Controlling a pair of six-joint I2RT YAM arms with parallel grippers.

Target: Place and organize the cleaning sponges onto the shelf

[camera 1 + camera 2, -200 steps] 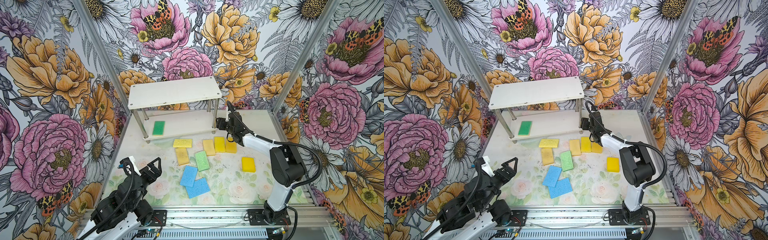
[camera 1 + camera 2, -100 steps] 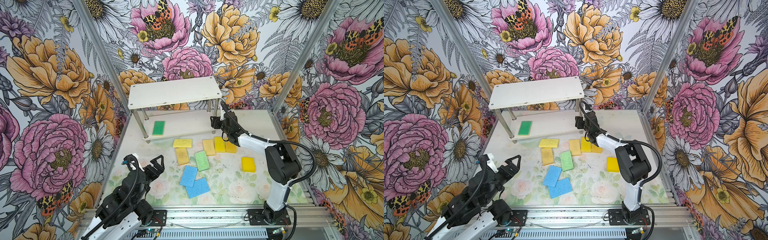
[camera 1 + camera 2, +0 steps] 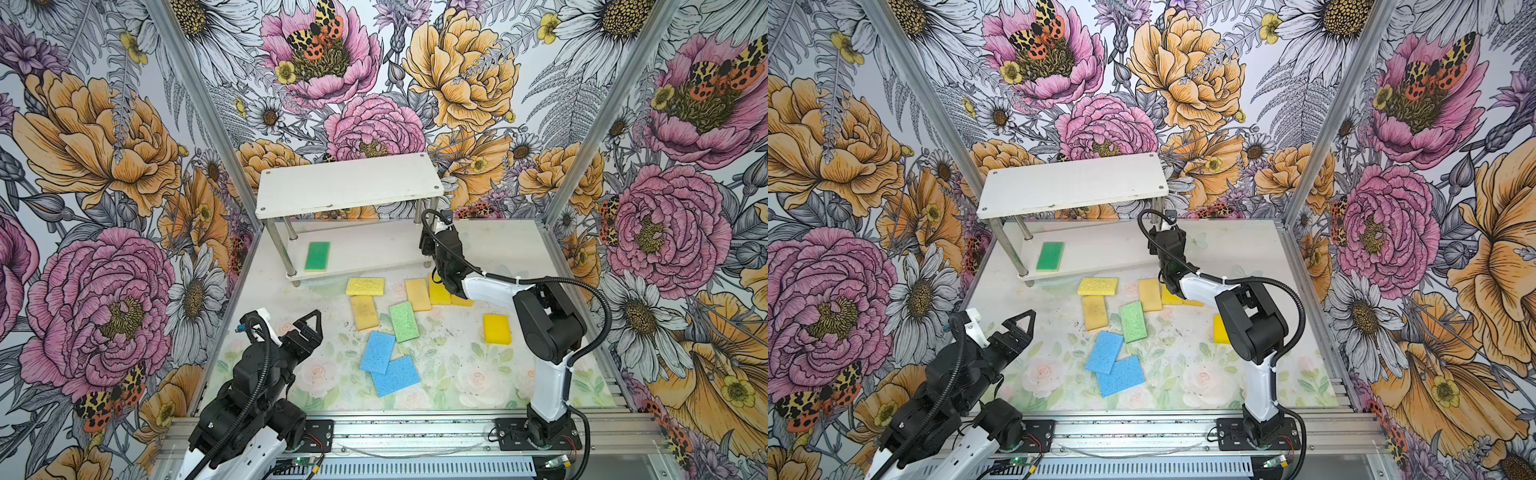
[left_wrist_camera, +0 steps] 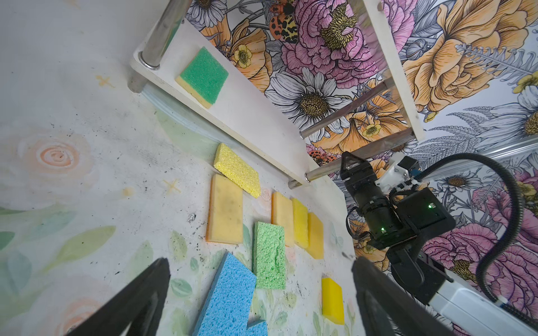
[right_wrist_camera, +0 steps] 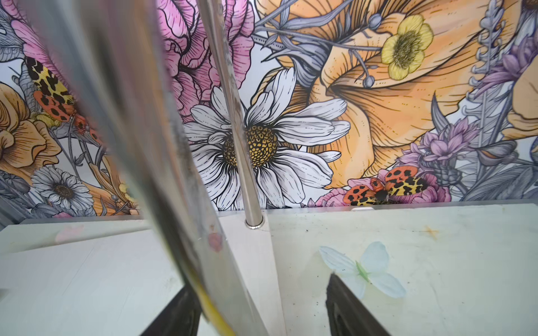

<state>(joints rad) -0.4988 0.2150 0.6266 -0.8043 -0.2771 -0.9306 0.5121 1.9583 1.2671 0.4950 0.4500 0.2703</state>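
Observation:
The white shelf (image 3: 349,183) stands at the back, and one dark green sponge (image 3: 317,256) lies on its lower board. On the table in front lie several yellow and tan sponges (image 3: 365,286), a light green one (image 3: 404,321) and two blue ones (image 3: 377,351). A bright yellow sponge (image 3: 496,328) lies apart on the right. My right gripper (image 3: 424,246) is at the shelf's right end, open. The front right post (image 5: 174,174) stands blurred between its jaws, close to one finger. My left gripper (image 3: 291,328) hovers wide open and empty, left of the blue sponges (image 4: 227,293).
Flowered walls and aluminium frame posts (image 3: 208,137) close in the table on three sides. A metal rail (image 3: 415,432) runs along the front edge. My right arm's white link (image 3: 490,286) lies over the rightmost yellow sponges.
My right gripper has slid left to the shelf's front right post. My left arm has hardly moved. No sponge has moved.

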